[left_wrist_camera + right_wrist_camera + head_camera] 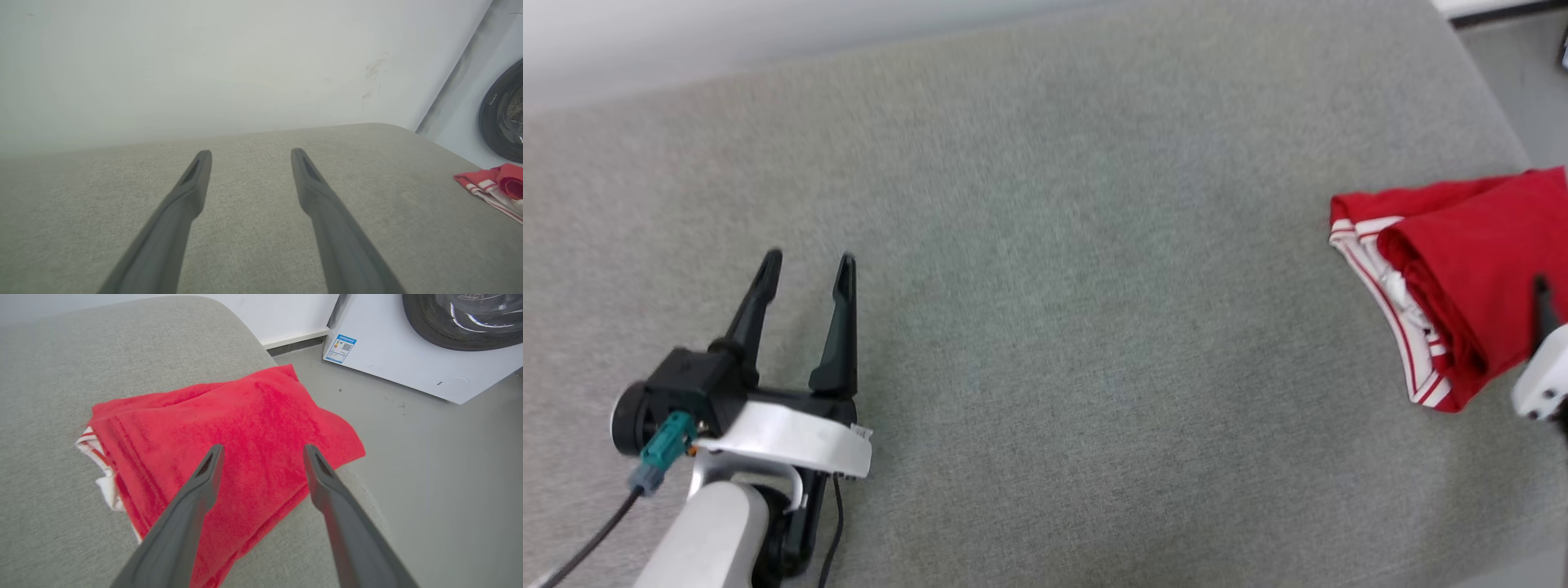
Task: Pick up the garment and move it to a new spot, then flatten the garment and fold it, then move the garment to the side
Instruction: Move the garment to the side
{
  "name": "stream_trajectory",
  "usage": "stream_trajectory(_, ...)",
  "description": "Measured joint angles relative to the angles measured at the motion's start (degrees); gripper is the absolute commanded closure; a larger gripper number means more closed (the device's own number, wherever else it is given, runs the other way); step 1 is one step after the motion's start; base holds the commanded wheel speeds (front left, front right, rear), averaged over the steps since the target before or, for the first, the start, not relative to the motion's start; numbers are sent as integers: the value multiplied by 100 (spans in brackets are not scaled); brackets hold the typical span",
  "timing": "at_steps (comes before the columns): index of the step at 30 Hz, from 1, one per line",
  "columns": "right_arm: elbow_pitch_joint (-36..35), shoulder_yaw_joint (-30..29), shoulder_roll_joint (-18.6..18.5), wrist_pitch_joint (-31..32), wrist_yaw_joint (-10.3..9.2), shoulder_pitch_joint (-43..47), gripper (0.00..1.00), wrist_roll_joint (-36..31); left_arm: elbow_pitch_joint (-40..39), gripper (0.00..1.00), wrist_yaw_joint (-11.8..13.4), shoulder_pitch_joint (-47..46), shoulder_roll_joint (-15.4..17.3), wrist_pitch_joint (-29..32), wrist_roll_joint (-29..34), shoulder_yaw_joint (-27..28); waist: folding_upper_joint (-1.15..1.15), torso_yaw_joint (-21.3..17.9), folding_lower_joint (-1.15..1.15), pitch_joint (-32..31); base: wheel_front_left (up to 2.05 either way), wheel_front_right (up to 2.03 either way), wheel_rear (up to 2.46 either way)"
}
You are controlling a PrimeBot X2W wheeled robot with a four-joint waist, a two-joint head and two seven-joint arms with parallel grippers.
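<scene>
Right gripper fingers spread wide, nothing between them, moving, clear of red jersey shirt with red-white striped trim. Shirt lies folded, compact, at right edge of grey fabric-covered surface, one corner past edge. Folding and move aside look done; probably only arm retreat left. Left gripper open too, empty, raised over bare fabric, well apart from shirt.

Red garment — folded, at cushion's edge

Blue-white sticker with QR code on white washer; its print too small to read.
</scene>
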Motion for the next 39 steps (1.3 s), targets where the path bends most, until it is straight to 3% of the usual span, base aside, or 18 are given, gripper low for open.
stream_trajectory(9, -600, 1349, 182, -275, 0, 1011, 0, 722, 166, 0, 196, 615, -192, -81, -140, 122, 0, 179, -1, -915, 0, 0, 0)
stream_trajectory(19, -1214, 2335, 346, -1112, 1, 1543, 0, 1120, 282, 0, 247, 863, -296, -130, -54, 283, 0, 836, -1, -1332, 0, 0, 0)
stream_trajectory(25, -1671, 2477, 460, -1683, 0, 1864, 0, 957, 337, 0, 287, 1102, -310, -135, 31, 445, 0, 1150, -1, -1582, 0, 0, 0)
stream_trajectory(39, -2152, 2393, 633, -1706, 0, 2597, 0, 870, 503, 0, 189, 1484, -494, -137, 272, 554, 0, 1087, -1, -1930, 0, 0, 0)
